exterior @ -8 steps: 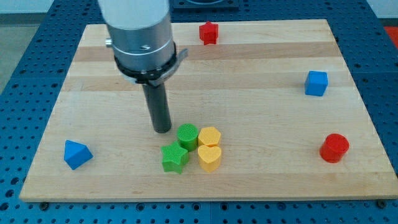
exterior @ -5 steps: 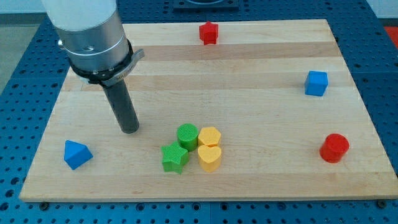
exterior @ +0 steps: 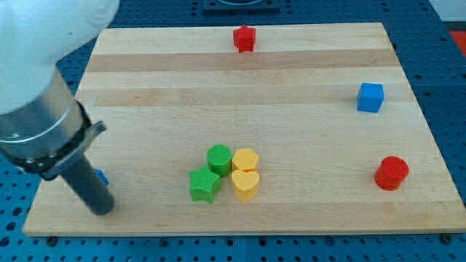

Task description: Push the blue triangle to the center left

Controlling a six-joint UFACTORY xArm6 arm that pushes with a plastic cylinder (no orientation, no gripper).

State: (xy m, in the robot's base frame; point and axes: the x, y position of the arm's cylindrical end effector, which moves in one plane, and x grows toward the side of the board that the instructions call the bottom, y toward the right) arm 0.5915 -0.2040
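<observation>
The blue triangle point(exterior: 102, 177) lies near the board's bottom left corner. The rod hides nearly all of it and only a small blue sliver shows at the rod's right side. My tip point(exterior: 100, 209) rests on the board just below the triangle, toward the view's bottom. Whether the tip touches the block cannot be told. The arm's grey body fills the view's left side.
A green cylinder point(exterior: 219, 158), a green star point(exterior: 204, 185), a yellow hexagon point(exterior: 246, 159) and a yellow heart point(exterior: 245, 184) cluster at bottom centre. A red star point(exterior: 245, 38) sits at top centre, a blue cube point(exterior: 370, 97) at right, a red cylinder point(exterior: 391, 173) at bottom right.
My tip has swept from beside the green cylinder to the view's left and down, ending just below the blue triangle. The rod now covers most of that block. No block has visibly moved.
</observation>
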